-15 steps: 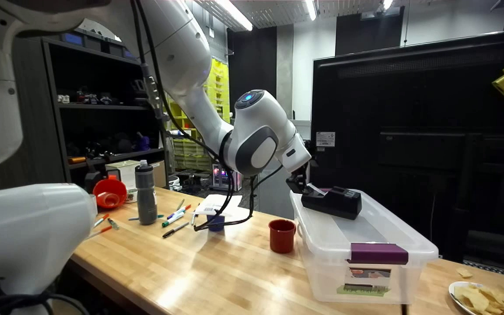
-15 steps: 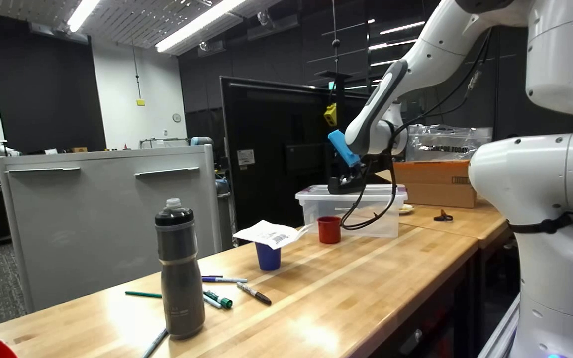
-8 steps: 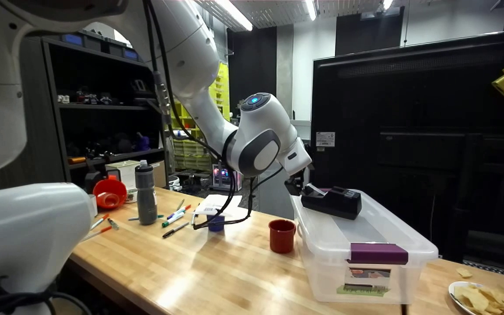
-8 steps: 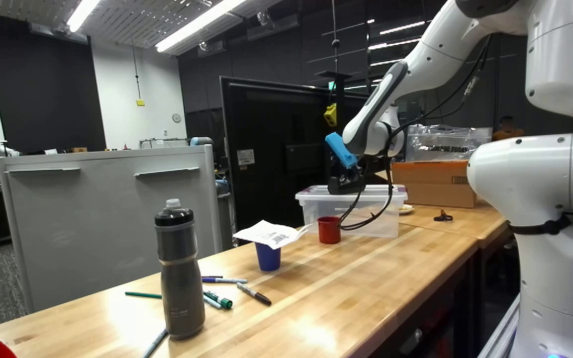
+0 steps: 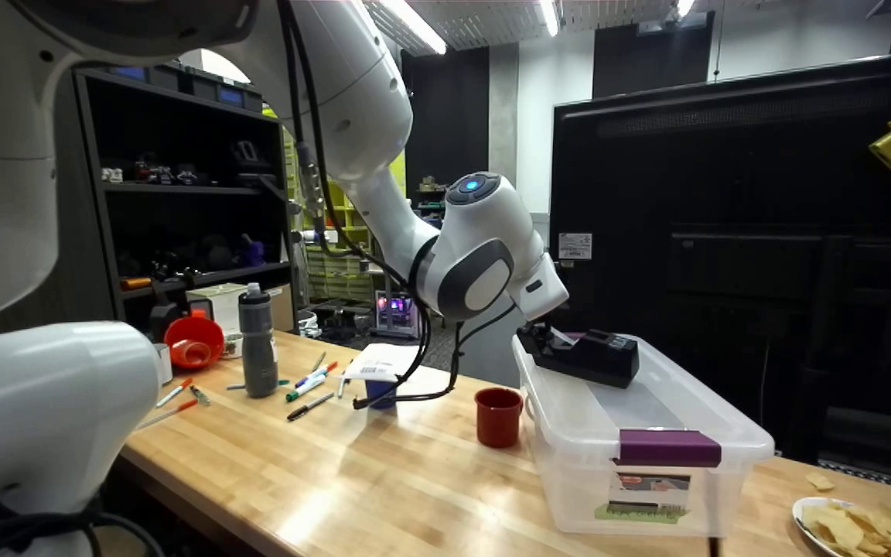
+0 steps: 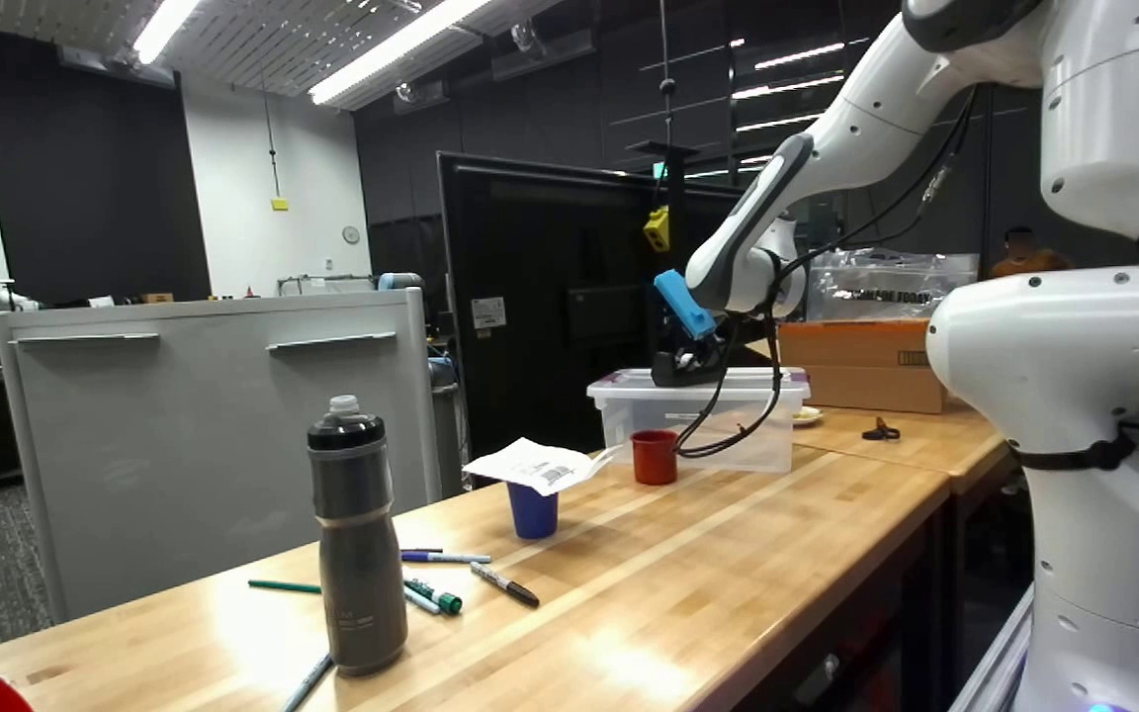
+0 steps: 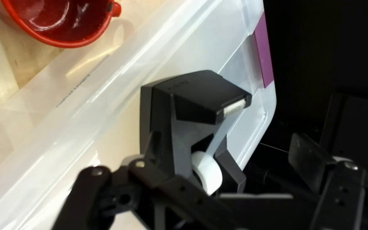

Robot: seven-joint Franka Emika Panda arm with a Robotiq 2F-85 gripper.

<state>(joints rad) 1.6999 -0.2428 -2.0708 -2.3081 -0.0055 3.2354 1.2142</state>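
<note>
Centre the black two-fingered gripper (image 7: 228, 150), spread wide at the jaws and gripping nothing, about the black plastic tape dispenser (image 5: 596, 362) atop the translucent plastic box (image 5: 581, 487) with purple latches (image 5: 670, 449), without tipping either. Mind the red cylindrical mug (image 5: 497, 422) just beside the box on the pale wooden tabletop (image 6: 649, 583), and the large black screen (image 6: 550, 247) behind.

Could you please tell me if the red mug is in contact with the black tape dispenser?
Apart. The wrist view shows this: the edge of the clear box runs between the red mug and the black tape dispenser, leaving a plain gap.
</note>
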